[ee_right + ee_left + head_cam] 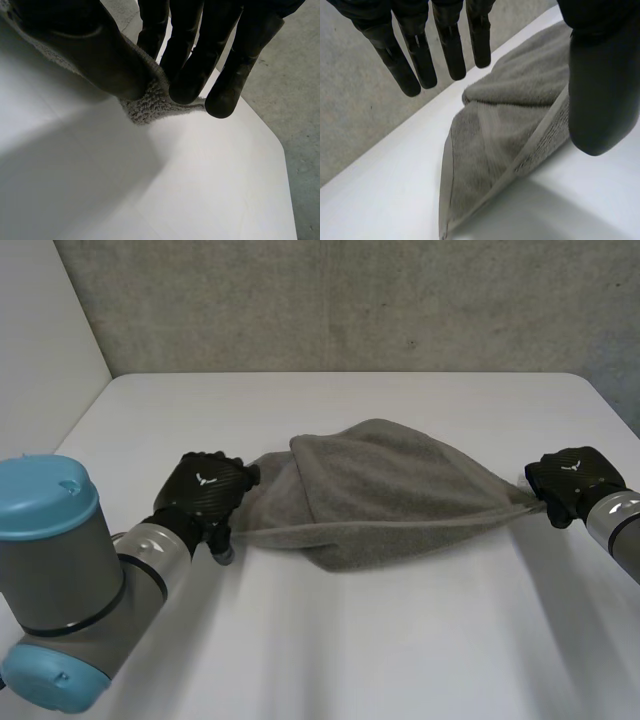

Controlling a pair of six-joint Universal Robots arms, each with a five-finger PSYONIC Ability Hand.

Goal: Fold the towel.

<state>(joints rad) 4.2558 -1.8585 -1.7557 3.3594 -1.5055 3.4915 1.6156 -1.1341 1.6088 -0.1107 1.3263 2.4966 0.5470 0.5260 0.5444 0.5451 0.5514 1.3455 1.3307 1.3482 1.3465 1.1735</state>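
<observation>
In the middle of the white bench (400, 660), the rumpled grey terry towel (380, 490) lies bunched and drawn out sideways. It is not yet neatly folded, and most of the folding seems left to do. The right hand (570, 480) pinches its right corner between thumb and fingers. The left hand (205, 490) hovers at the towel's left end, fingers straight and apart, gripping nothing.

No readable words or numbers. Only small white emblem (207, 478), without letters, on back of left hand (200, 498) at 9 o'clock in head view, same on right hand (560, 485) at 3 o'clock.
</observation>
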